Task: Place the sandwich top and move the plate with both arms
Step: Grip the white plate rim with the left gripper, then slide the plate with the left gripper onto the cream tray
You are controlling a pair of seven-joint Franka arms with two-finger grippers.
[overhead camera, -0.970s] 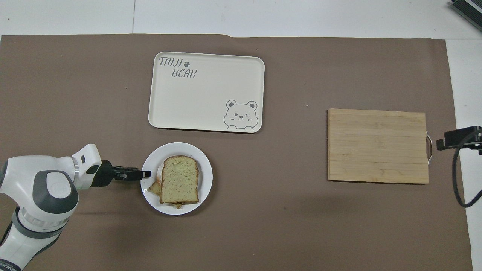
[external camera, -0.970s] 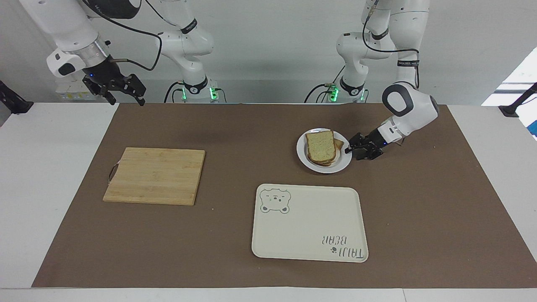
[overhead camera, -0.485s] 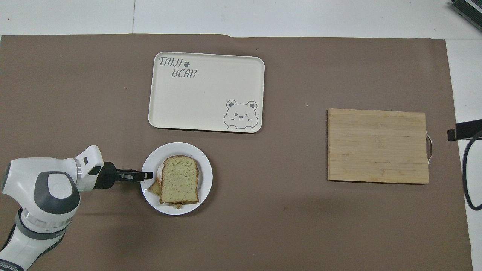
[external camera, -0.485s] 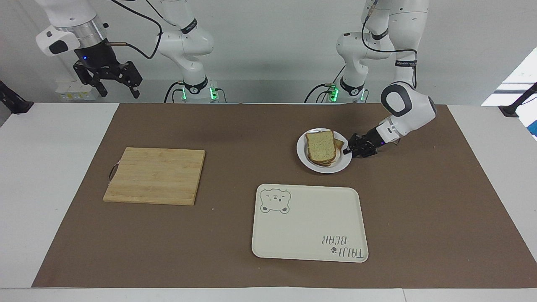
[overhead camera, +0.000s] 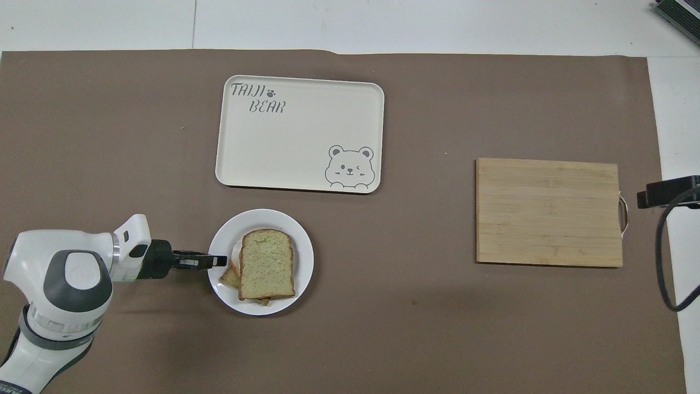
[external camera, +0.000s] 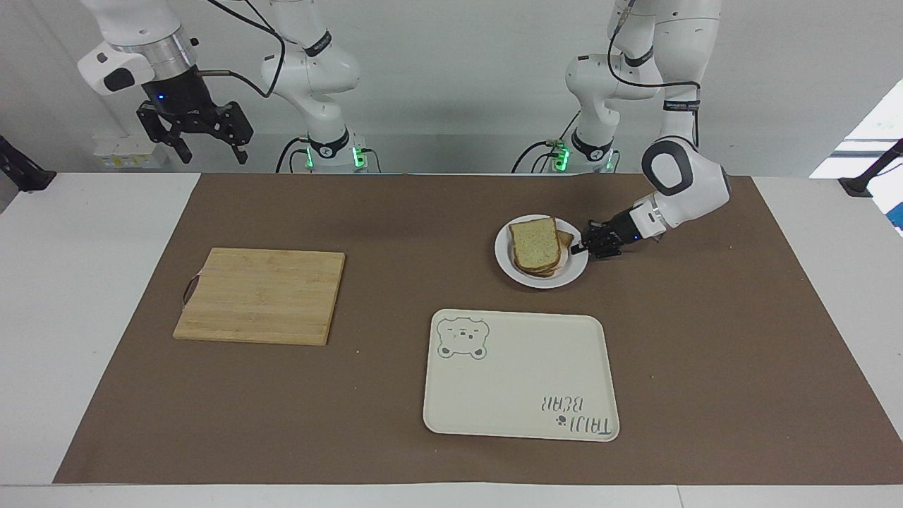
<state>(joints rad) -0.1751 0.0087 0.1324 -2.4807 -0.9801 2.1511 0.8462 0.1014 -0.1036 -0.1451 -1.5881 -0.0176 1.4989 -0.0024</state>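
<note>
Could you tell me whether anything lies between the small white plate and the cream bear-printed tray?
Nothing visible does. Only bare brown mat separates the small round white plate from the cream rectangular bear-printed tray, which carries nothing. The left pincer is at the plate's rim.

both arms are glossy white, built of rounded jointed segments with black bands at the joints. the left arm [external camera: 681,185] has a grey oval ring on its elbow cap. the right arm [external camera: 137,49] ends in a ribbed silver collar with a small blue light. loose black cables run along both, and green lights glow at the bases.
</note>
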